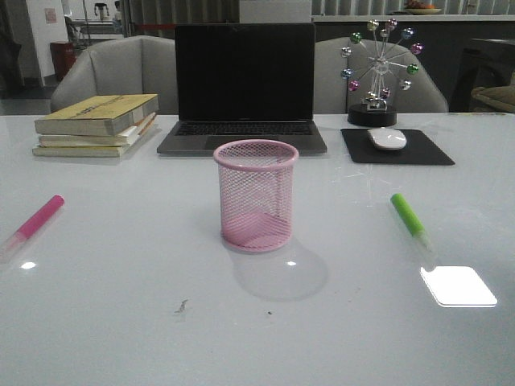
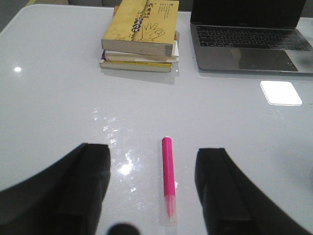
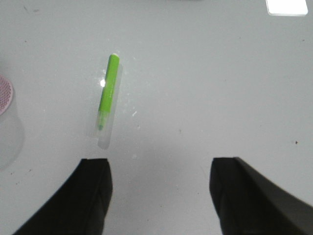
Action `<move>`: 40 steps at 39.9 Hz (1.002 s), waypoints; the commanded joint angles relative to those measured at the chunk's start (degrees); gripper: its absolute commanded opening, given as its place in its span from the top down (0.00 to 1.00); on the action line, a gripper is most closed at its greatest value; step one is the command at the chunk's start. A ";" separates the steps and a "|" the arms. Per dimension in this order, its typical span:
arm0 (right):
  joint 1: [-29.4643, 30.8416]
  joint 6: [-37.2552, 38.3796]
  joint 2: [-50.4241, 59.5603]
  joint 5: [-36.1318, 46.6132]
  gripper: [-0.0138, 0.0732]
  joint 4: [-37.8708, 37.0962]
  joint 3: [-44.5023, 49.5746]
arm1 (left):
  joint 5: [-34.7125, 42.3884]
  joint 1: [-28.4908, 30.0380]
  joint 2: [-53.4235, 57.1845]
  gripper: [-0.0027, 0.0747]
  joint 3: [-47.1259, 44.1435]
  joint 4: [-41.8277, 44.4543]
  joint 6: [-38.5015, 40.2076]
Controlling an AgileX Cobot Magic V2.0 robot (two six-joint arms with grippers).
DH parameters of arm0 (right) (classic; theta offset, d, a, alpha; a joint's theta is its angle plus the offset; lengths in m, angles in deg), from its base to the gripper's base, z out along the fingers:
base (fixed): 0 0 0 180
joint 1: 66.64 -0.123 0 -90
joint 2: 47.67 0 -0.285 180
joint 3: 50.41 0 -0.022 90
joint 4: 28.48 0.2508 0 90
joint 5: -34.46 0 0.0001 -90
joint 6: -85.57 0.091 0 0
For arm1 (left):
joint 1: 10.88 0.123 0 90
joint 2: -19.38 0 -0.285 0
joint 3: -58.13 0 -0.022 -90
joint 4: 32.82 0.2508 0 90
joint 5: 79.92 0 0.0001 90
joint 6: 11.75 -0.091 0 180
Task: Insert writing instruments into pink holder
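Note:
The pink holder, a mesh cup, stands upright and empty at the table's middle; its rim shows at one edge of the right wrist view. The hot pink marker lies flat at the table's left, and in the left wrist view the pink marker lies between the spread fingers of my left gripper, which is open and above it. The green marker lies flat at the right. My right gripper is open, with the green marker ahead of one finger, untouched. Neither gripper shows in the front view.
A stack of books sits at the back left and an open laptop behind the holder. A white mouse on a black pad and a ball ornament stand at the back right. Chairs stand behind the table.

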 commanded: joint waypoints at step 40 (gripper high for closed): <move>-5.49 -3.69 -46.10 -10.25 0.22 4.42 -36.40 | 4.14 -0.44 0.43 0.38 2.13 -0.59 0.14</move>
